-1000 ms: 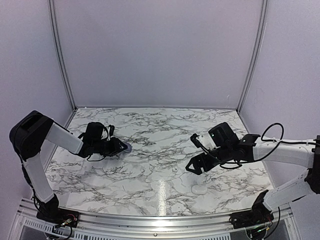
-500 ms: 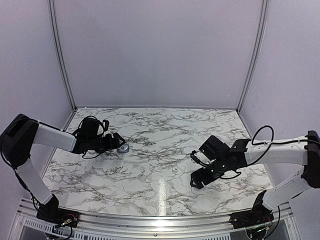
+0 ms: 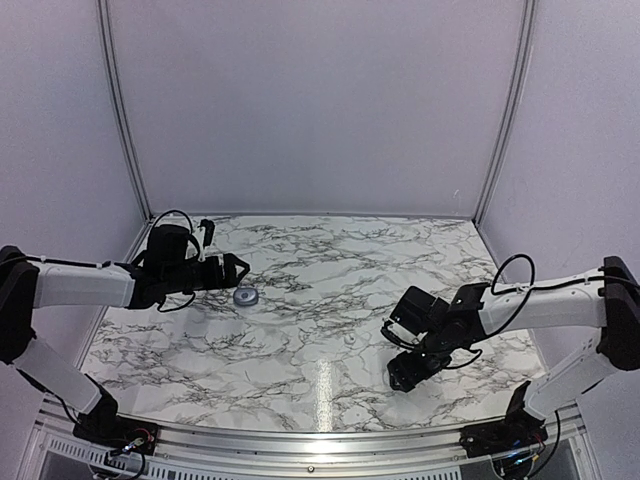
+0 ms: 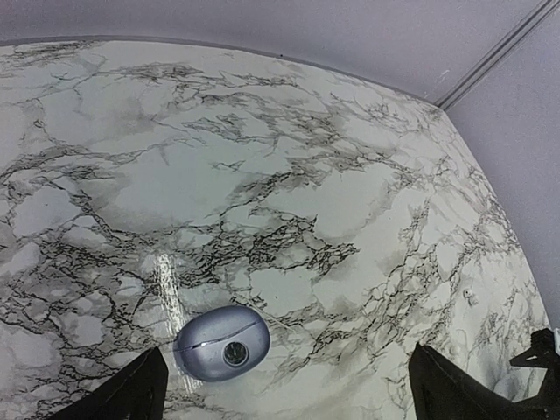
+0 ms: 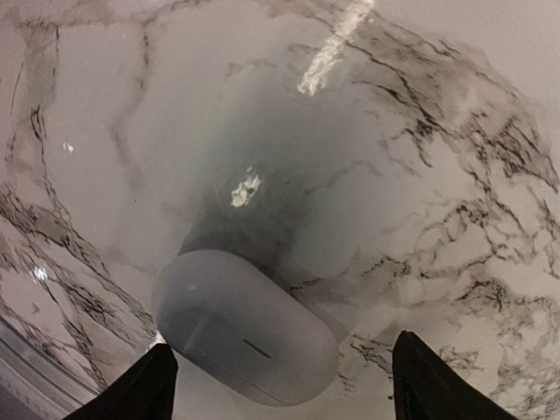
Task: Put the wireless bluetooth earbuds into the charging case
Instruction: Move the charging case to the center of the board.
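Two pebble cases sit on the marble table, both w/ lids down as far as I can see. The blue-grey case is my landmark. The left claw hovers just beside it on the left-arm side, fingers spread wide and pinching nothing, so the case lies free. The white case is well apart from the blue-grey one, off to its right and nearer the arm bases. The right claw is low over it, fingers spread w/ the case between them, no pinch yet as far as I can tell.

Risks, imo:
- The white case sits nearer one finger than the other. It's smooth and rounded, so an off-centre squeeze could spin it or squirt it out.
- Neither case is held down, so a nudge could send one sliding.
- W/ lids shut no bud goes in, and prying one-handed may just push the case about.
- A low arm sweep could flick a loose bud away.

Contents: nothing visible inside either case. The dark round spot on top of the blue-grey case could be a bud or a button, can't tell. The tiny speck lies btw. the blue-grey case and the white one, nearer the white. Prob. an earbud, too small to swear to.
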